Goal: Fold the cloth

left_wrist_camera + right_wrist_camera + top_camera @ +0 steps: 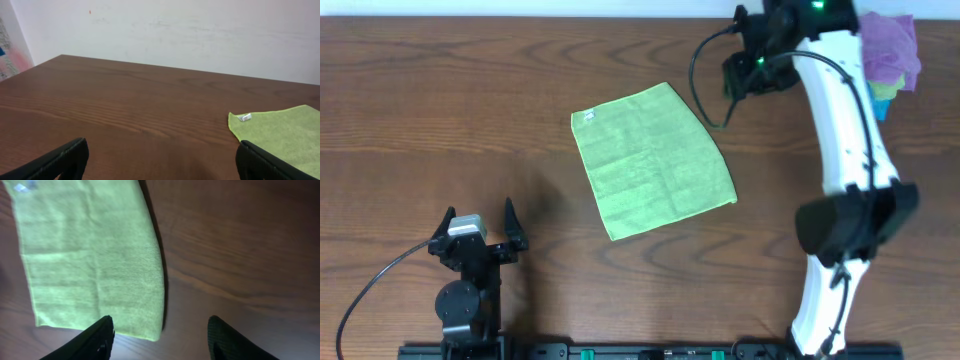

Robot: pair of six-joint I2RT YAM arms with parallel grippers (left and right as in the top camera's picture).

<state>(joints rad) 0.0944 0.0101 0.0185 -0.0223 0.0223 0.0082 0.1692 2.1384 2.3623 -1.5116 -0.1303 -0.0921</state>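
Observation:
The lime-green cloth (655, 160) lies spread flat on the wooden table, rotated a little, with its white tag (587, 117) at the far left corner. My left gripper (477, 212) is open and empty near the front left, well clear of the cloth. In the left wrist view the cloth (285, 130) and its tag (245, 117) lie ahead to the right of the open fingers (160, 161). My right gripper (732, 78) is open and empty, hovering beyond the cloth's far right corner. In the right wrist view the cloth's corner (90, 250) lies between and left of the open fingers (160, 336).
A purple cloth (890, 40) is bunched at the far right corner of the table, on top of blue and yellow cloths (882, 95). A white wall (200, 35) stands behind the table's far edge. The right arm (850, 150) stretches over the table's right side.

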